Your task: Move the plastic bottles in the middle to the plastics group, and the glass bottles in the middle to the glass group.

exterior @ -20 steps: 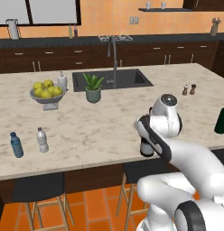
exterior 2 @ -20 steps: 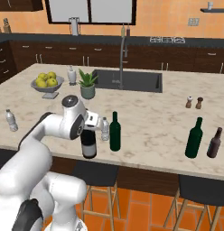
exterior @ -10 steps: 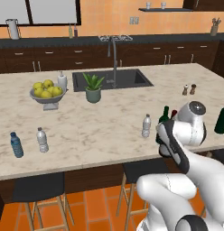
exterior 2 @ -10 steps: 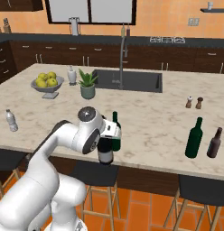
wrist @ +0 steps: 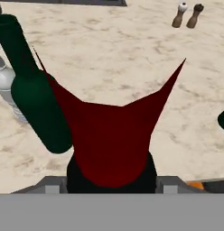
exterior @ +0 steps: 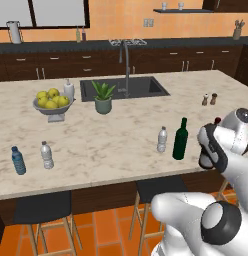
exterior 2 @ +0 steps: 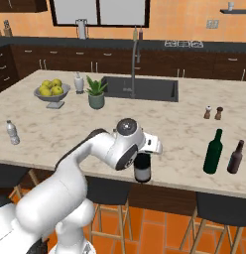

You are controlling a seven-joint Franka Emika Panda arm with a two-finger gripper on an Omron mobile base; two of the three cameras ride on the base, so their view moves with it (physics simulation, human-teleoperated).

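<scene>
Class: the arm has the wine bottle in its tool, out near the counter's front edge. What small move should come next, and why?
Probably carry the wine bottle further right toward the green bottle of the glass group, keeping it upright. The tool is shut on it and it hangs at the counter edge, well short of that group.

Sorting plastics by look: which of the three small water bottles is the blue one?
The blue bottle at the counter's far left, dark-capped; its neighbour and the middle one are clear, grey-capped.

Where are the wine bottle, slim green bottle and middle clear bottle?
wine bottle (exterior 2: 142,168): right base view, label.
slim green bottle (exterior: 180,142): left base view, body.
middle clear bottle (exterior: 162,140): left base view, body.
</scene>
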